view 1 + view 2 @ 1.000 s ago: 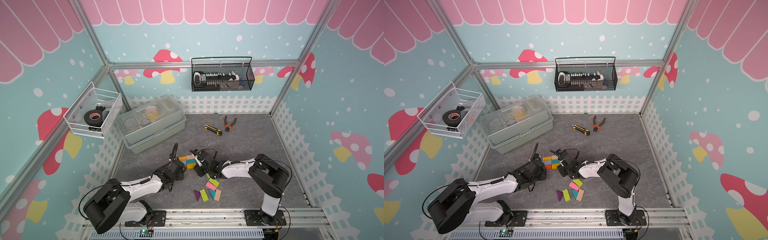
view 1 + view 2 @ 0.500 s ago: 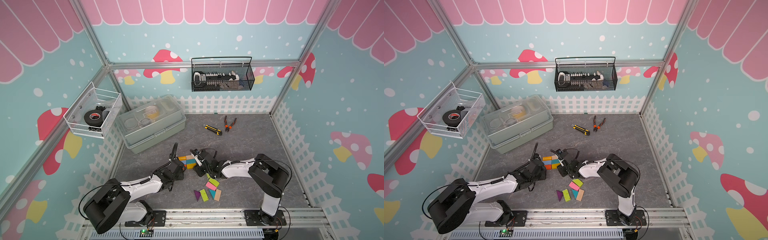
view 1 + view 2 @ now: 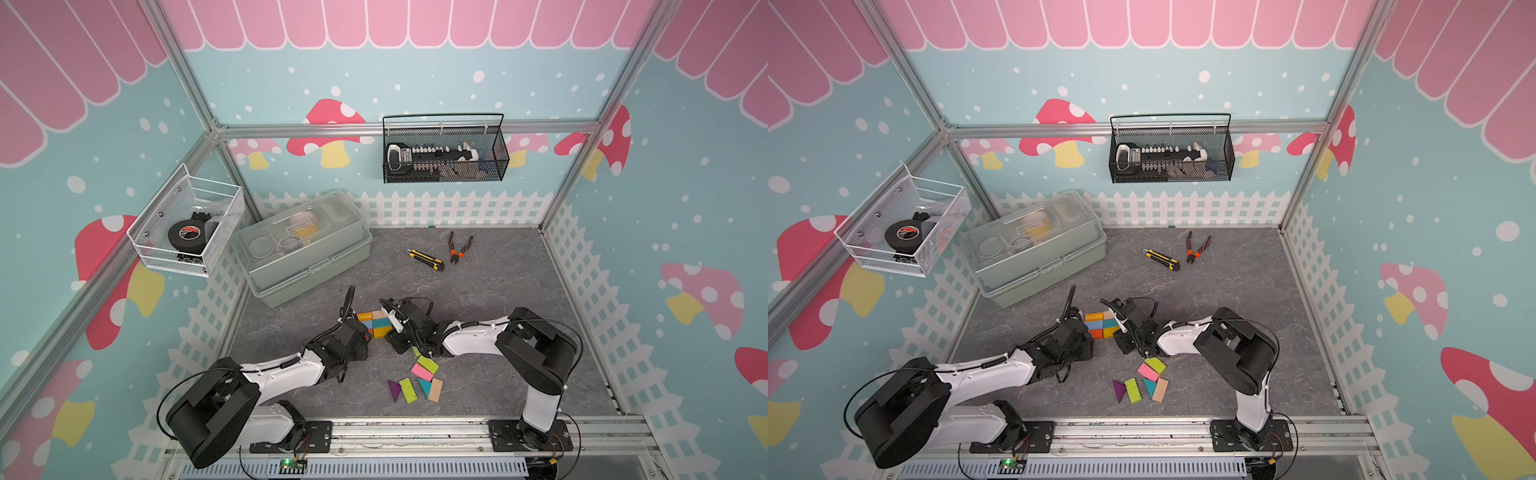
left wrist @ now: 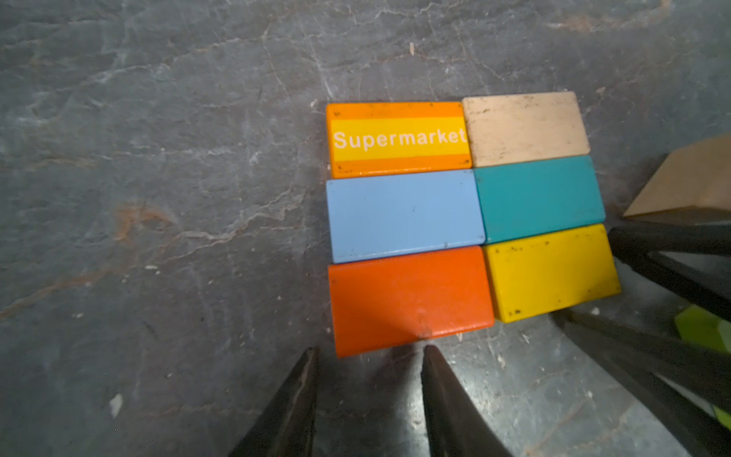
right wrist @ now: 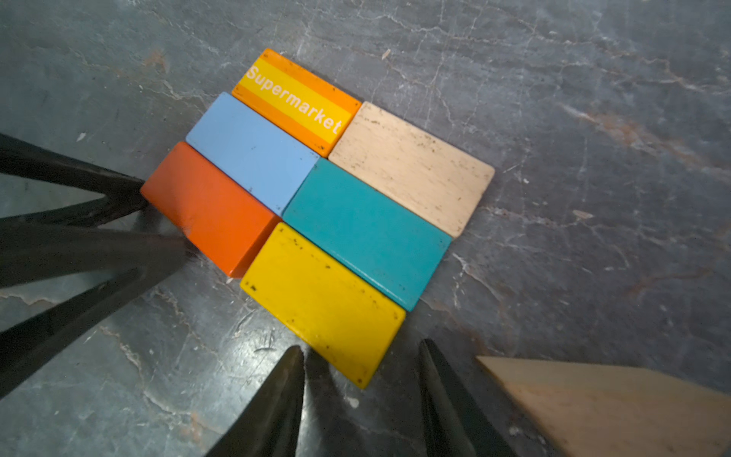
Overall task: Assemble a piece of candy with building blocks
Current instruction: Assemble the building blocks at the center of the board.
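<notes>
Flat painted wooden blocks point(image 4: 466, 213) looked light, rigid, slick; pinch long edges. Left gripper point(image 4: 368, 356) at 6 o'clock, right gripper point(image 5: 362, 356): part-open, empty.

Painted wood with a smooth satin sheen is seen on the orange block point(image 4: 409, 298) and yellow block point(image 4: 552, 271); bare, scuffed wood on the tan block point(image 4: 524, 128); matt, veined stone-look on the desk point(image 4: 158, 158).
</notes>
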Controlling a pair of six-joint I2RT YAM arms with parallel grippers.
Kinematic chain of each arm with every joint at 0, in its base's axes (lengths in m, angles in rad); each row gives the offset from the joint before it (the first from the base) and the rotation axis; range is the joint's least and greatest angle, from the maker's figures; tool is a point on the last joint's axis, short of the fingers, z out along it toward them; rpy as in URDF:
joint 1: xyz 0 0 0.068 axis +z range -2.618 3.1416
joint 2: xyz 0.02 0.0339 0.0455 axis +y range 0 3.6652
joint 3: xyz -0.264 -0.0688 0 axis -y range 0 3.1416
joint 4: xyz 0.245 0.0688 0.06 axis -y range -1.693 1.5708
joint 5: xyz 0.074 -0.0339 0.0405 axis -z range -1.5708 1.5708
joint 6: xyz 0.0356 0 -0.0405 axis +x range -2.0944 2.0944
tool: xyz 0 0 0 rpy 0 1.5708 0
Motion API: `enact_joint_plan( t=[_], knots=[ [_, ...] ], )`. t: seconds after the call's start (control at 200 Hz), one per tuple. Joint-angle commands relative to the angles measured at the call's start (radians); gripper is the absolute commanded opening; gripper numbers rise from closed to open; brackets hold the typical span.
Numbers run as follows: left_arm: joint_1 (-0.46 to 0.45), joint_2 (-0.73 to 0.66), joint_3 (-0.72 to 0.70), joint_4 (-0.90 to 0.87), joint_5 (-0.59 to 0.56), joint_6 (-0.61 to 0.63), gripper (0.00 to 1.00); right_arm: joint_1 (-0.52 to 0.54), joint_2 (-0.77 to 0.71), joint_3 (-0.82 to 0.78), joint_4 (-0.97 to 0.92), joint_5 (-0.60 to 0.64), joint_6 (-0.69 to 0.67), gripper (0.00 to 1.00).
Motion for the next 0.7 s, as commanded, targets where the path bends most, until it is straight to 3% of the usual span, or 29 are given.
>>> enact_joint_plan(
  t=[0.0,0.695],
  knots=[
    [0.002,-0.004,-0.022,-0.025,0.027,0.013,0.43,-0.003,0.028,-0.015,-0.024,-0.021,0.017,0.47],
    [0.003,0.034,-0.015,0.023,0.071,0.029,0.42,-0.003,0.043,0.0,-0.003,-0.082,0.016,0.4]
  ],
)
